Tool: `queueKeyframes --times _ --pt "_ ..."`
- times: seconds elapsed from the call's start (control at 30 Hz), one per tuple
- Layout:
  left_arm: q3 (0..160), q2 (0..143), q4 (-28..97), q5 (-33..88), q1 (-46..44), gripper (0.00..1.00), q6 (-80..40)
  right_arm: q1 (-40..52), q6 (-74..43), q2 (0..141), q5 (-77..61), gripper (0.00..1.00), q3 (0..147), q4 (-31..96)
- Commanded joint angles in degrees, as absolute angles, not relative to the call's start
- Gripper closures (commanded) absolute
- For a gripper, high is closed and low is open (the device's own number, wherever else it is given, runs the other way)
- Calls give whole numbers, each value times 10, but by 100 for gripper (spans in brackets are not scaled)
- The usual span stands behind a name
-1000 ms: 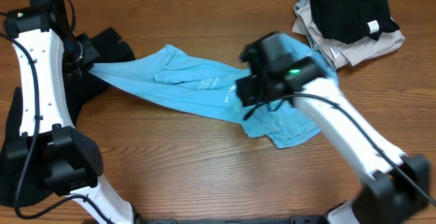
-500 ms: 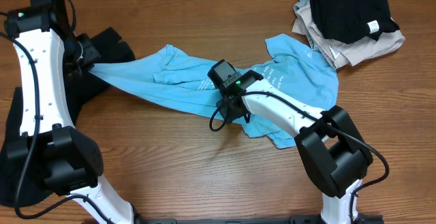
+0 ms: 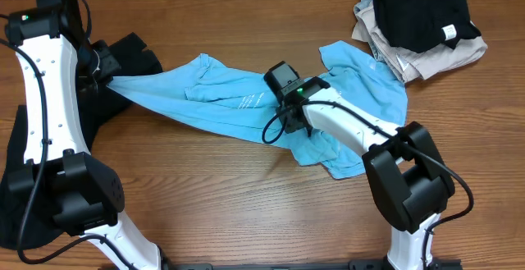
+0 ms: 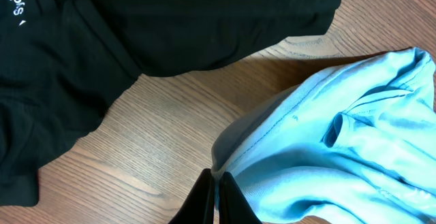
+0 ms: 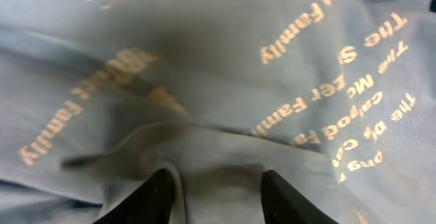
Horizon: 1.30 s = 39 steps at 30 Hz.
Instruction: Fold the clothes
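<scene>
The right gripper (image 5: 214, 183) has dropped onto the T-shirt (image 3: 221, 98) at the middle of the table (image 3: 205, 208). Its jaws have narrowed but are still apart, straddling a raised fold, probably the grab for a fold. Toward the left edge, the left gripper (image 4: 218, 186) stays pinched on the T-shirt's corner.

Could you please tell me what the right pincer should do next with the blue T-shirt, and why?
Probably close the right pincer on the raised fold of the light-blue T-shirt: its fingers stand apart with that ridge between them. The left pincer is shut on the shirt's other end, beside the black garment, so a second hold would likely let both arms spread it flat.
</scene>
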<state>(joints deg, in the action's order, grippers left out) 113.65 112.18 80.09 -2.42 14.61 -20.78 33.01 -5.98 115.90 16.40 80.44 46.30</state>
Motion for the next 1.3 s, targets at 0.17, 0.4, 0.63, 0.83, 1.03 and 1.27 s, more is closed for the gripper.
queueKeyframes --times 0.17,0.4,0.63,0.83,1.03,1.27 --pt "1152 1120 799 -34 142 96 -197 338 -42 1159 62 54 804 460" --pt "1152 1121 799 -34 142 96 -197 347 -42 1159 43 50 804 448" --pt "1152 1121 799 -34 142 96 -197 347 -43 1161 44 51 804 434" --pt "1152 1121 802 -34 142 96 -197 339 -45 1174 68 61 803 433" --pt "1152 1121 802 -36 143 96 -192 319 -45 1187 68 80 803 449" --pt "1152 1121 799 -36 142 96 -193 297 -47 1161 55 96 811 465"
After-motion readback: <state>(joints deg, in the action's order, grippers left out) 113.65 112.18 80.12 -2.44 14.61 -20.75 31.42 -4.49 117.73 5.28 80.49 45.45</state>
